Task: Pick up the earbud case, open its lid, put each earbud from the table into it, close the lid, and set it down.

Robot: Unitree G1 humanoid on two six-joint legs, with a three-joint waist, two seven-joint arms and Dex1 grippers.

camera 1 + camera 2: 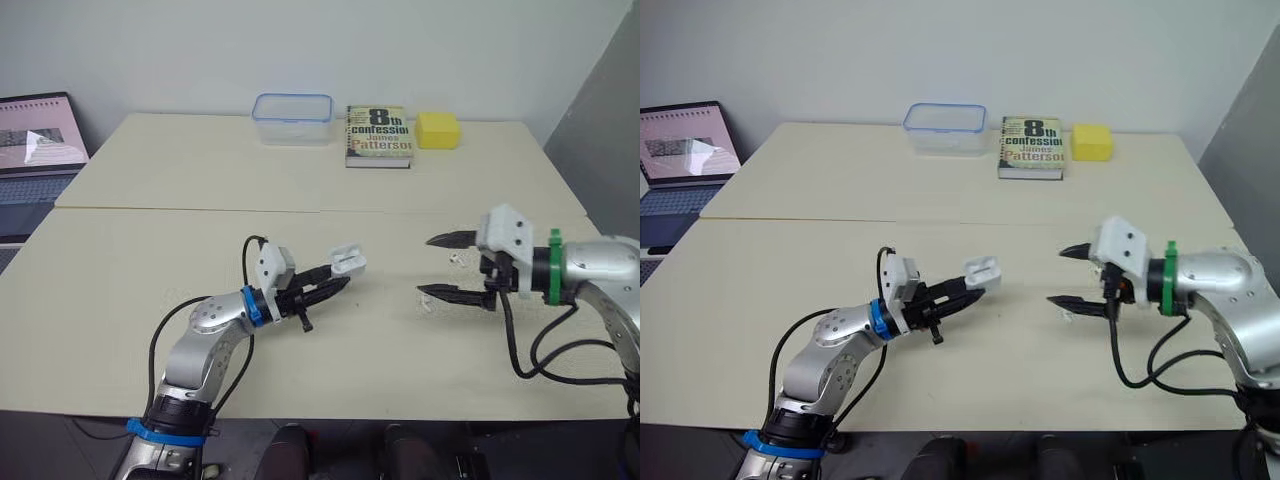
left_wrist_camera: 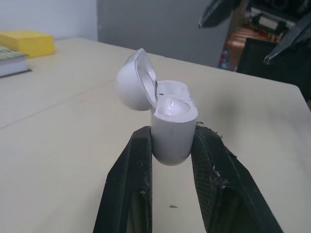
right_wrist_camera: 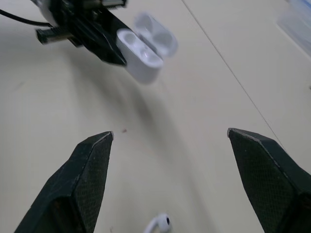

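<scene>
Legible text: you have a book (image 1: 378, 135) at the far side of the table (image 1: 200, 240), cover reading "8th confession / James Patterson". It sits between a clear container w/ blue rim (image 1: 292, 118) and a yellow block (image 1: 438, 130).

Earbud case (image 2: 170, 121): white, glossy, rounded body. Lid is swung back on its hinge, inner wells exposed.

Orientation: case's long axis runs in line w/ your left gripper's fingers (image 2: 129, 184). Open mouth points up.

Location: case is held off the tabletop, near the table's middle. Left gripper (image 1: 340, 279) pinches its lower body, one finger per side.

Right gripper: jaws spread wide, raised over the table, tips aimed at the case. One white earbud (image 3: 159, 223) lies on the table between its fingers.
</scene>
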